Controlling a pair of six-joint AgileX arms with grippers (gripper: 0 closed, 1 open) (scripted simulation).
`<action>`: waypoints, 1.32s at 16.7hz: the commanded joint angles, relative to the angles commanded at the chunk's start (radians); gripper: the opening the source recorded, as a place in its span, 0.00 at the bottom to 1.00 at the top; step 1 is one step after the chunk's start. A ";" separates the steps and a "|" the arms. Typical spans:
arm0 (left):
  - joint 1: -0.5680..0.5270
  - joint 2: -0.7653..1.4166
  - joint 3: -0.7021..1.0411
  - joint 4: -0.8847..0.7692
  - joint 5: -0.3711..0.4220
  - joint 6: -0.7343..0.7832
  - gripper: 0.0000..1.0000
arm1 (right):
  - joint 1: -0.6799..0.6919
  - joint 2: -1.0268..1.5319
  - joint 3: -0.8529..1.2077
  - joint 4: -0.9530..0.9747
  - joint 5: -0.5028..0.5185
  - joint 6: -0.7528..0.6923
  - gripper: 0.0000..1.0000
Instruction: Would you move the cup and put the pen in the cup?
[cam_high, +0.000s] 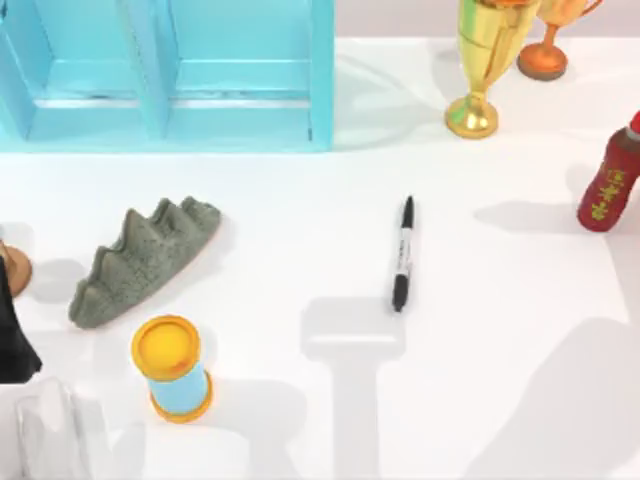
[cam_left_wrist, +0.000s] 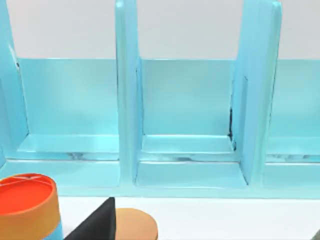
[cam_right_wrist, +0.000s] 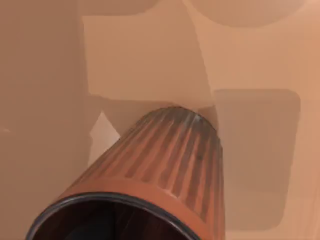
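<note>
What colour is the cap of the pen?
Black; the pen shows best in the top view.

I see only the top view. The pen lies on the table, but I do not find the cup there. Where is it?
Observer: The cup is close up in the right wrist view, ribbed sides showing.
Operator: Is it standing upright?
Observer: It is seen lengthwise, dark mouth nearest the camera; whether it rests on anything I cannot tell.
Operator: What does the left wrist camera face?
Observer: The blue shelf, with the blue cylinder low in front of it.
</note>
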 joint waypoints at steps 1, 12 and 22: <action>0.000 0.000 0.000 0.000 0.000 0.000 1.00 | 0.000 0.004 -0.019 0.020 0.000 0.000 1.00; 0.000 0.000 0.000 0.000 0.000 0.000 1.00 | 0.000 0.006 -0.029 0.031 0.000 0.000 0.55; 0.000 0.000 0.000 0.000 0.000 0.000 1.00 | 0.000 0.006 -0.029 0.031 0.000 0.000 0.00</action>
